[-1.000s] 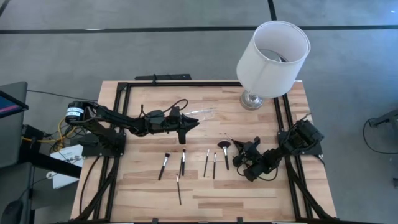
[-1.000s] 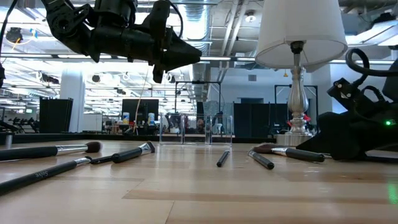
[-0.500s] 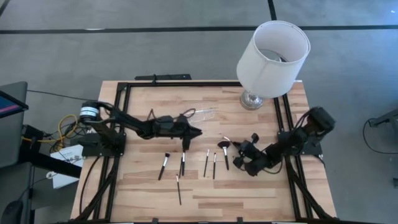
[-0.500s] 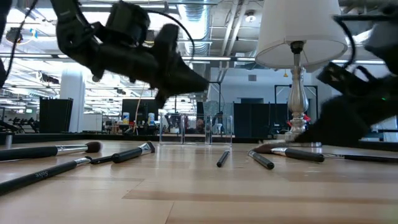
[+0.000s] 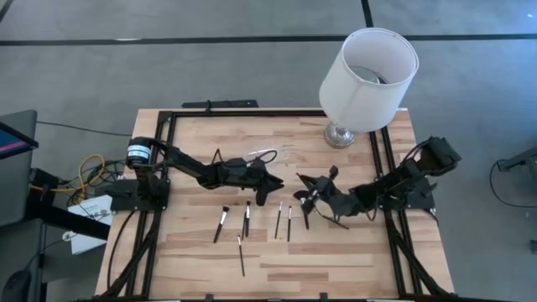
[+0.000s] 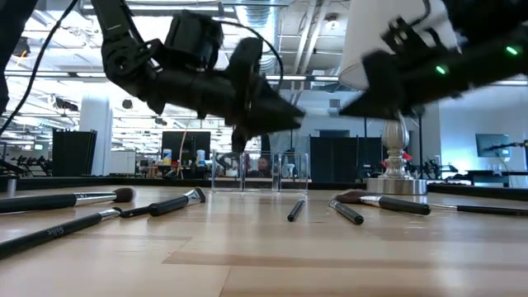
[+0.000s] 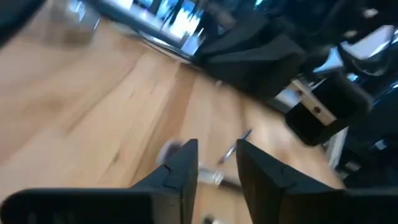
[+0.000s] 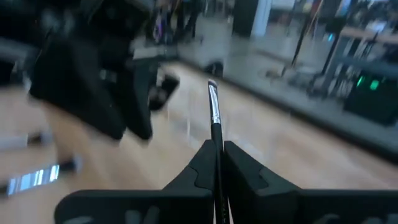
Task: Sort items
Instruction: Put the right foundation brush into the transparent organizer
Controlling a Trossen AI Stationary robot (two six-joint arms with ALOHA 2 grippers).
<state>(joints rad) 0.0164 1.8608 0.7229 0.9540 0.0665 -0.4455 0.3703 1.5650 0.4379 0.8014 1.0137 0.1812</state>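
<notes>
Since 1 s ago we see both arms swing toward table centre; right gripper (image 8: 216,163) lifted off the wood, pinching a slim makeup brush (image 8: 214,118) — bristles fwd; left gripper (image 7: 216,163) hovers w/ fingers slightly parted, empty; other brushes (image 5: 250,221) lie just below.

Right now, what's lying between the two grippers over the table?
Nothing on the high view: the left gripper and the right gripper, shut on a brush, face each other over bare table. The loose brushes lie nearer the front edge.
</notes>
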